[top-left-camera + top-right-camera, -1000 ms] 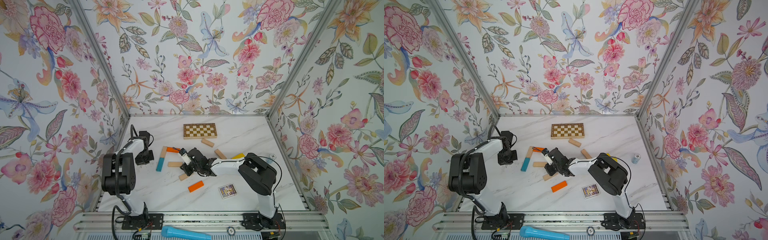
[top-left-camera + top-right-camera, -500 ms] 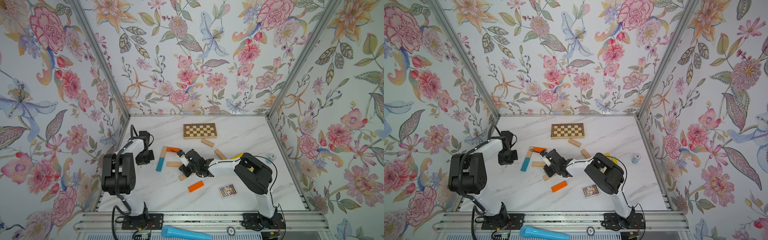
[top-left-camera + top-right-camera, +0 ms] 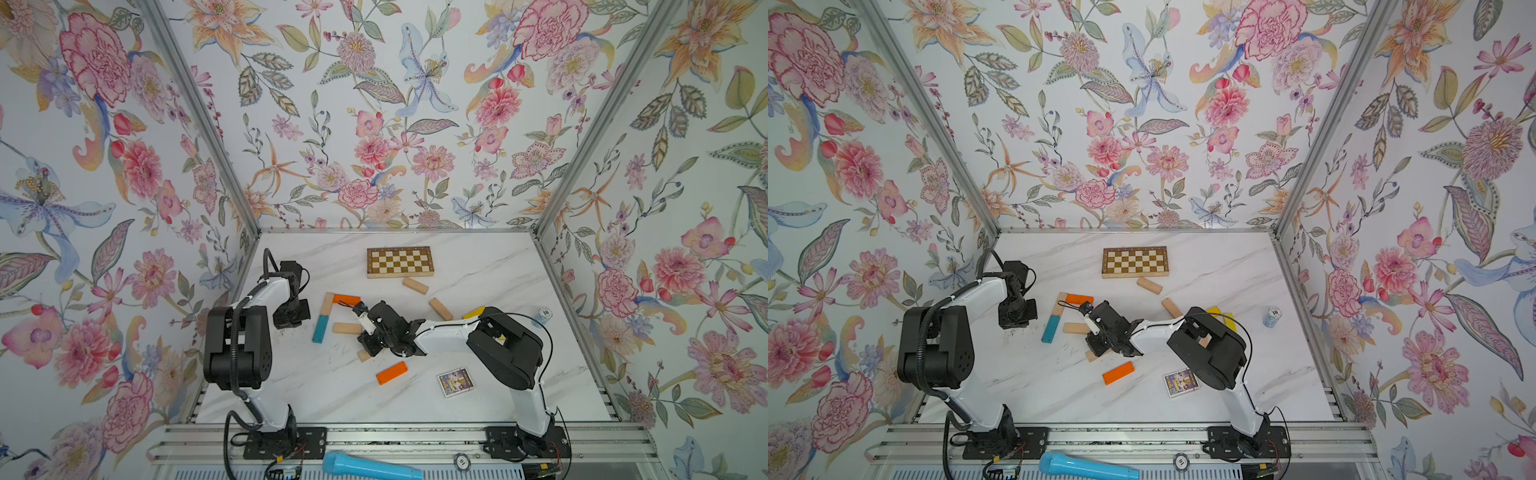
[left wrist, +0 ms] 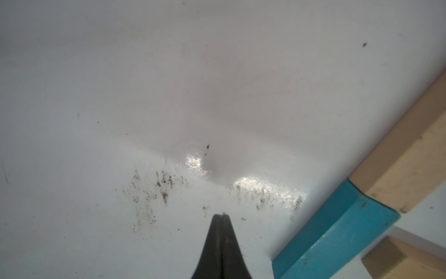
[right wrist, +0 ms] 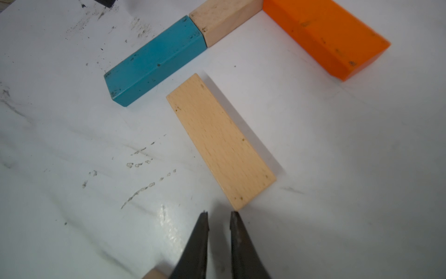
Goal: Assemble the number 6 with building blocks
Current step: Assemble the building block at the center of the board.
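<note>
**Blocks part laid out, both pincers empty**

At the far left of the marble table, the left gripper has its tips pressed together on nothing, over scuffed bare surface. Only the left wrist view shows this, because in both top views the arm's own body covers the tips.

Just to its right, two building blocks lie end to end: the teal block nearer the front and a pale block behind it. An orange block meets that pale block's far end at a right angle. A second pale block lies crosswise beside the teal one, a slim gap apart in the right wrist view.

The right gripper hangs at this block's right end, its jaws a narrow slit apart with nothing between them. The wrist hides most of a third pale block from above.

Toward the front lie a loose orange block, a blue microphone on the rail and a card box. At the back is a checkered board, with a fourth pale block and a fifth pale block near it.

The right arm's elbow covers part of the yellow block. A chip stack stands far right.
</note>
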Motion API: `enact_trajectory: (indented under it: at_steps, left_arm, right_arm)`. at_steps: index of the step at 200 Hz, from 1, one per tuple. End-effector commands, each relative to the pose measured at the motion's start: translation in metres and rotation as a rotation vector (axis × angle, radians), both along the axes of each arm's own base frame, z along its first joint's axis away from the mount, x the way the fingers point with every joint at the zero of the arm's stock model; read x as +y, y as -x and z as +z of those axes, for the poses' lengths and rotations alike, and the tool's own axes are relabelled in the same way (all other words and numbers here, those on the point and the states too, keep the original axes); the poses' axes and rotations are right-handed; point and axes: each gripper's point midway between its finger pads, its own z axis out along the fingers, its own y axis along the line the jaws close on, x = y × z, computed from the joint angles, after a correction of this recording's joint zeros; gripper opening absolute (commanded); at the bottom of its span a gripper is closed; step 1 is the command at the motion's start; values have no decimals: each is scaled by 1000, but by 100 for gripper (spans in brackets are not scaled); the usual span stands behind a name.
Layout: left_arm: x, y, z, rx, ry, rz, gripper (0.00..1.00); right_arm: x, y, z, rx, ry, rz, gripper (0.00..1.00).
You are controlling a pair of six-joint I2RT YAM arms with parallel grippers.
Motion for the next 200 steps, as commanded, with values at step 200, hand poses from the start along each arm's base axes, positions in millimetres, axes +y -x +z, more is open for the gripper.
enact_trajectory:
  at_steps: [200]
  left_arm:
    - [-41,-15,-22,37,177,-41,0]
  right_arm:
    - [5,1,7,-19,-18,7,20]
